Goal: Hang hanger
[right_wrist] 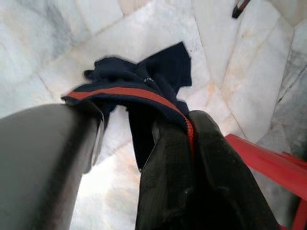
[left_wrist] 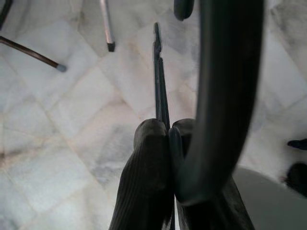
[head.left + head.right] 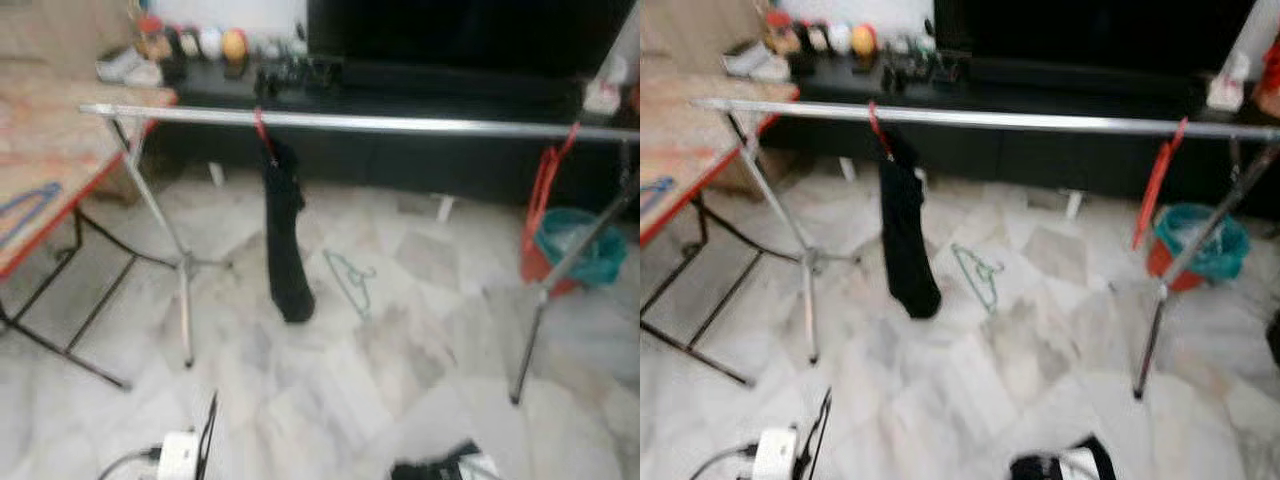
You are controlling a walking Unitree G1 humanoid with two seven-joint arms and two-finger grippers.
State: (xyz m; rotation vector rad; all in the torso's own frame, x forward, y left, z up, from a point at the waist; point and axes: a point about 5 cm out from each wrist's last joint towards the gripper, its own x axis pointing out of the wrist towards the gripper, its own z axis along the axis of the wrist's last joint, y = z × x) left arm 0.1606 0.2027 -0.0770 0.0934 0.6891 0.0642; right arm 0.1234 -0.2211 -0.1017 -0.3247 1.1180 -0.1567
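A silver rail (image 3: 400,123) of a drying rack runs across the room. A black garment (image 3: 285,240) hangs from it on a red hanger (image 3: 262,128), and an empty red hanger (image 3: 545,180) hangs further right. A green hanger (image 3: 352,280) lies on the floor under the rail. My left gripper (image 2: 169,129) is low over the floor, shut on a thin dark hanger (image 2: 159,72) seen edge-on. My right gripper (image 1: 141,115) is shut on the red-trimmed edge of a navy garment (image 1: 163,67), also low over the tiles.
A folding table (image 3: 60,170) with an orange edge stands at the left. The rack's legs (image 3: 183,290) splay out on the marble floor. A teal and red bin (image 3: 570,250) sits at the right, and a dark TV cabinet (image 3: 420,80) lies behind the rail.
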